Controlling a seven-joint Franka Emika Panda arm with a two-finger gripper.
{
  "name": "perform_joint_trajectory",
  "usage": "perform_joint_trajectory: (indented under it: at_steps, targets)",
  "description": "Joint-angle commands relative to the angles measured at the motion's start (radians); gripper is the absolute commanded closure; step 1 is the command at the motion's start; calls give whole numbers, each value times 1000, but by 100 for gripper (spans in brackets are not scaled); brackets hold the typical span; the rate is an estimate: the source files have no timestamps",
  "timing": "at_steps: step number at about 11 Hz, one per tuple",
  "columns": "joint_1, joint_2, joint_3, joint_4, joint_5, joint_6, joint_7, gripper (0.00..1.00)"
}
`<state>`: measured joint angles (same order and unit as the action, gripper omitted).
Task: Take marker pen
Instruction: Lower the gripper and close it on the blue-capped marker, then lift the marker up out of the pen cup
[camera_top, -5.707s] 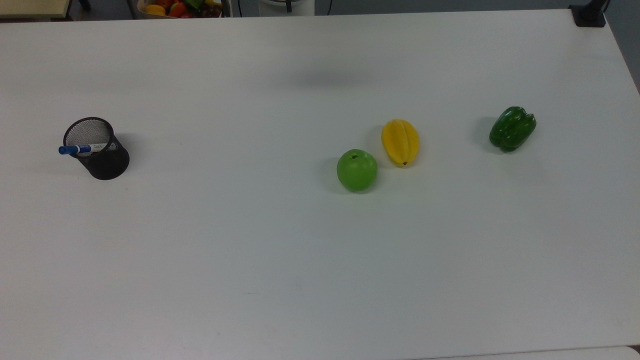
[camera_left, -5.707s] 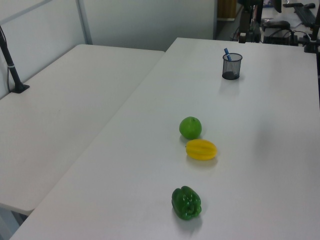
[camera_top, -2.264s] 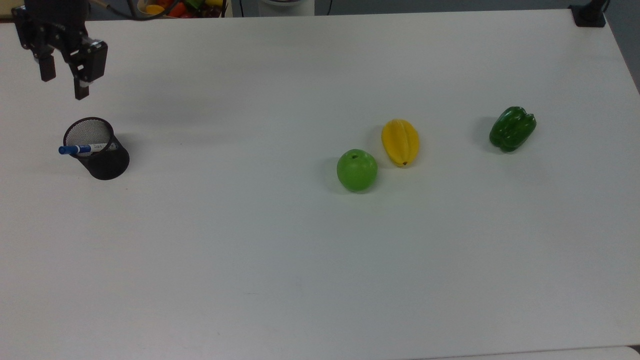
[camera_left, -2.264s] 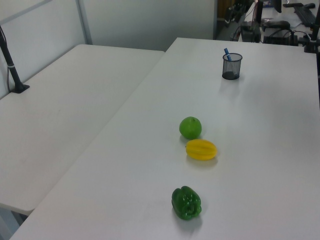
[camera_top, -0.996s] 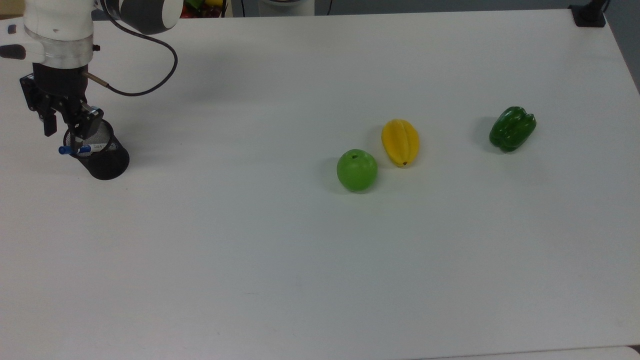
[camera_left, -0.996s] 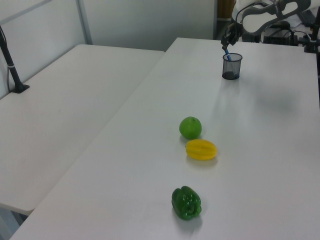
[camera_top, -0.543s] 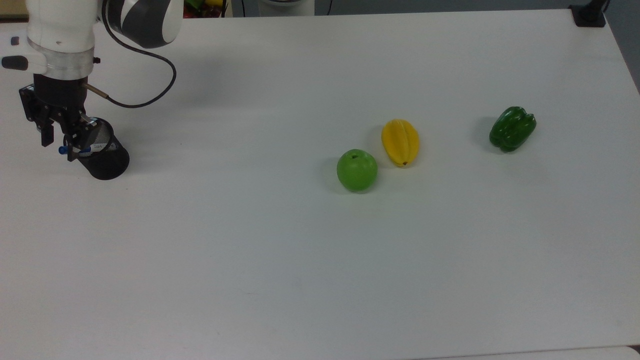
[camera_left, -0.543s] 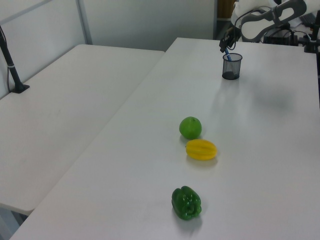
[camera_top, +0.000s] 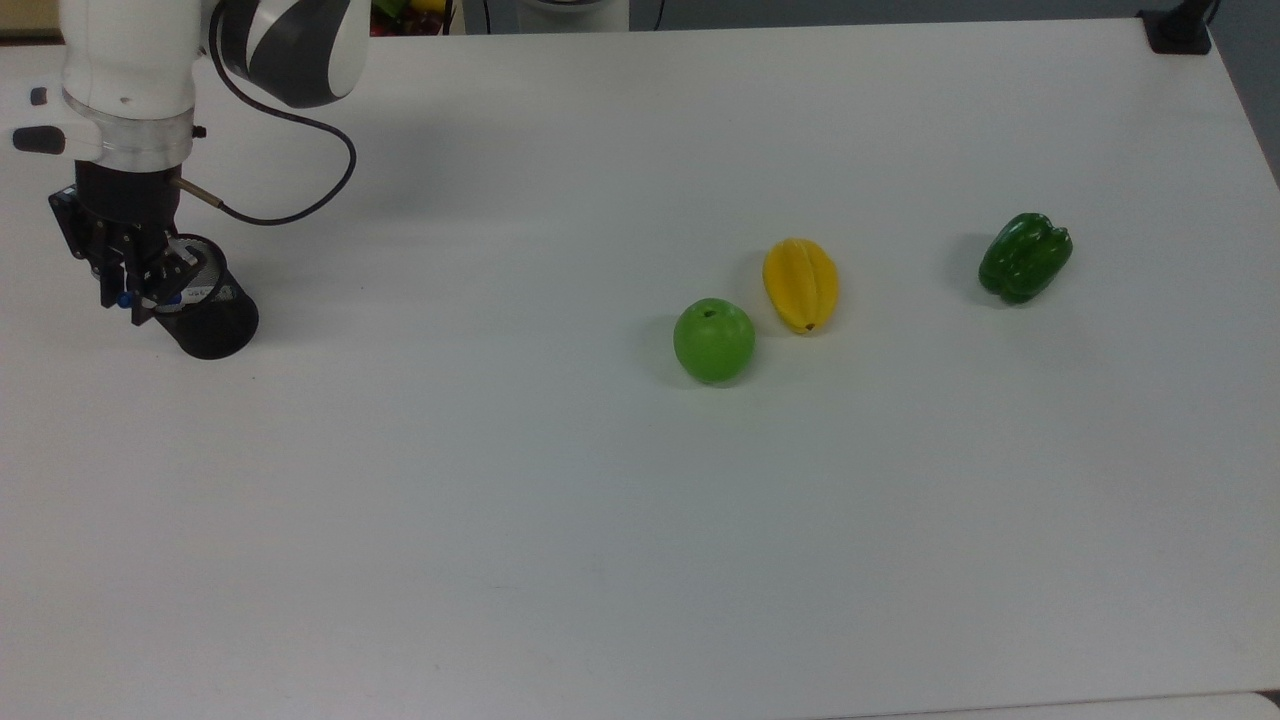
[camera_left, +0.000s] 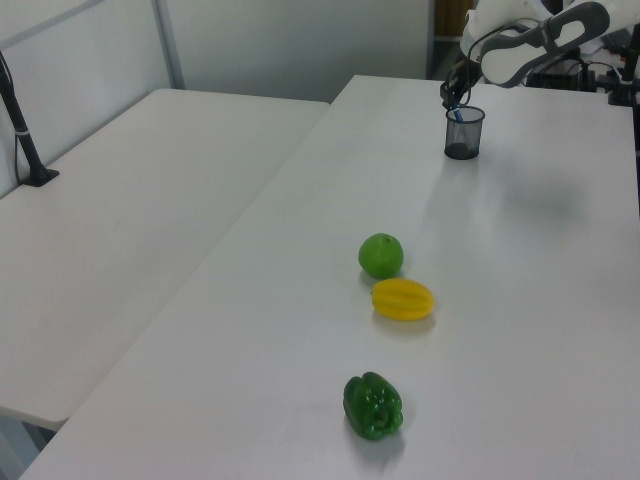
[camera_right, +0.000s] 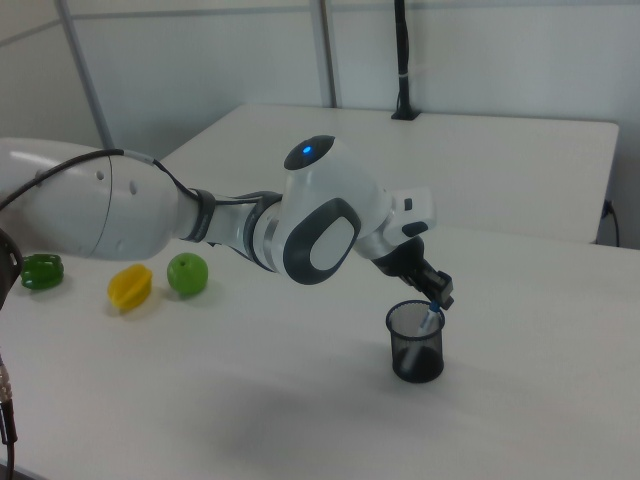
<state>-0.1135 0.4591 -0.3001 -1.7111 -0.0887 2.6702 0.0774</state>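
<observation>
Marker pen (camera_top: 196, 294) stands in mesh cup (camera_top: 210, 322), top view's far left of worktop (camera_top: 600, 500); tool (camera_top: 128, 298) at cup's rim. Apple (camera_top: 714, 340), starfruit (camera_top: 800, 284), pepper (camera_top: 1024, 257) well right of cup.

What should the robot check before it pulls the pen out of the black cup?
1. Gripper at the marker pen's blue top end: ok.
2. Fingers closed around the pen: not yet, they are still closing on it.
3. Pen standing in the mesh cup, leaning on its rim: ok.
4. Cup upright on the table: ok.
5. Apple, yellow fruit and green pepper far from the cup: ok.
6. Grip firm enough to lift: cannot tell.
</observation>
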Motion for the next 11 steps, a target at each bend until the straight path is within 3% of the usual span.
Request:
perform_joint_trajectory:
  at_steps: [1, 6, 11]
  targets:
    - [6, -7, -5, -13, -3, 27, -12, 100]
    - [6, -39, -5, -10, -2, 20, -8, 100]
    - [6, -175, -4, -9, 23, -33, -10, 100]
